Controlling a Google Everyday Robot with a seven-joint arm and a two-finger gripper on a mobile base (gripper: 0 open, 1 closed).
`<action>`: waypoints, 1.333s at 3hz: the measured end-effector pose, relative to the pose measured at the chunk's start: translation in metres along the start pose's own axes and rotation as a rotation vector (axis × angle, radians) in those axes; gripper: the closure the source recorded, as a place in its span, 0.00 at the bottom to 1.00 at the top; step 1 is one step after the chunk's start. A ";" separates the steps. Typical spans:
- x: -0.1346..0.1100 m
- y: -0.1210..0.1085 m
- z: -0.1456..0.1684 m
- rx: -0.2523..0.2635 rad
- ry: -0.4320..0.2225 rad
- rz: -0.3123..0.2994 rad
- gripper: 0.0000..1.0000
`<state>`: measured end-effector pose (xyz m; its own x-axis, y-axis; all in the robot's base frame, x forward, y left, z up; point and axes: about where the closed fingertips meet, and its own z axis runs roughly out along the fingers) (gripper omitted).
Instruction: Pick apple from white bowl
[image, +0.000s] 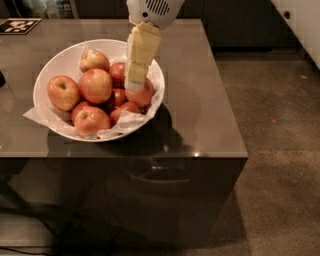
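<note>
My gripper (134, 86) hangs over the right side of the white bowl (62, 60), reaching down from the white, vented housing of my wrist (152, 9) at the top of the camera view. Its cream-coloured length slopes down and slightly leftward, and its tip sits right at the upper left edge of the apple (146, 96), the orange-red one lying against the bowl's right wall. From this angle I cannot tell whether my gripper is parted or closed, nor whether it is touching the apple or only hovering over it. The apple is in the bowl, partly hidden behind me, with crumpled white paper (131, 120) spilling over the rim just below it. The rest of the pile lies to its left: a paler yellow-tan apple (93, 59) at the back, a big orange-red one (96, 85) in the middle, another large one (63, 92) at the far left, and one more (91, 121) at the front. Smaller dark red apples (119, 96) are packed between these and mine. The bowl stands on the left half of a glossy grey-brown table (200, 90), which reflects it and carries its shadow toward the front edge. A black-and-white marker (17, 25) lies at the table's far left corner. Speckled grey floor (280, 110) runs along the right.
</note>
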<state>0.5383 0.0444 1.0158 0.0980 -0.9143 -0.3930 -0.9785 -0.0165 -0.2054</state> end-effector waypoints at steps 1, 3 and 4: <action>-0.007 -0.004 0.012 -0.018 -0.029 0.020 0.00; -0.024 -0.010 0.056 -0.132 -0.054 0.073 0.00; -0.024 -0.010 0.056 -0.132 -0.054 0.073 0.00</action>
<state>0.5563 0.0897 0.9769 0.0315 -0.8921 -0.4508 -0.9984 -0.0070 -0.0561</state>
